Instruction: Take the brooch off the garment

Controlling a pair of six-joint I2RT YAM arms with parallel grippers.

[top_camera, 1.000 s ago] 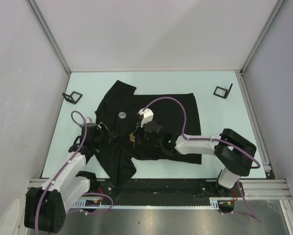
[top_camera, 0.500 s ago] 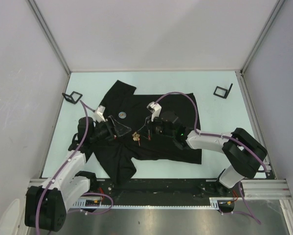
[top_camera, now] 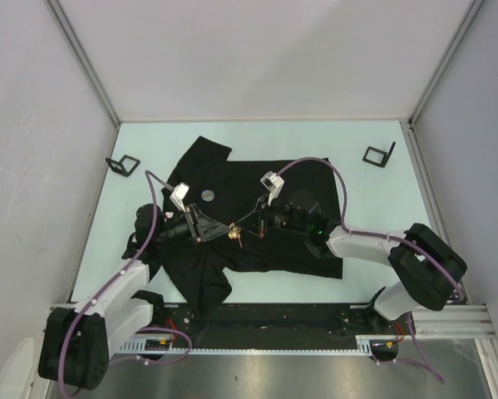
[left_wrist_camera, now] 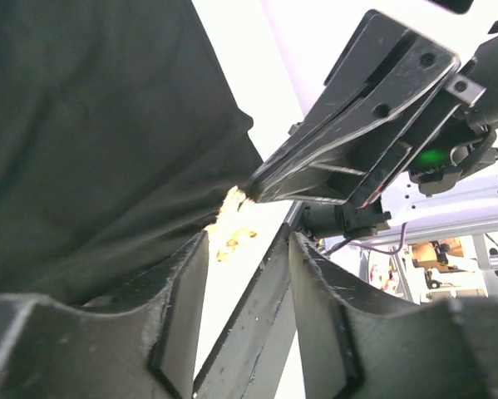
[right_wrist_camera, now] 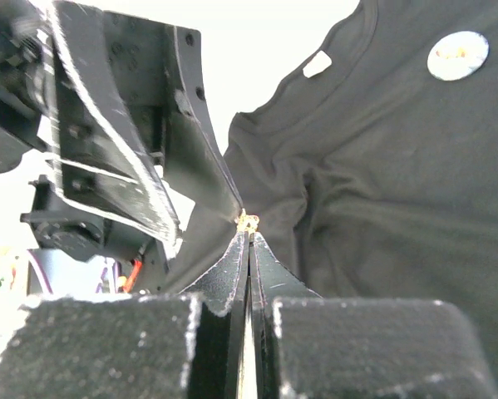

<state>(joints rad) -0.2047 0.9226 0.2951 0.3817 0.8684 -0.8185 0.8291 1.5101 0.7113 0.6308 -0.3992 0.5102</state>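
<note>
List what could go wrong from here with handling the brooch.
The right gripper pinches only the edge of the brooch, so it may slip out. The brooch is held clear of the shirt, so a hard pull can no longer drag or tear it. The left gripper is very close, so the two might collide.

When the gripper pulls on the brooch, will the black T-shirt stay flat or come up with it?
It stays flat: the T-shirt is floppy, but lies on the table, clear of the brooch in the shut right gripper.
</note>
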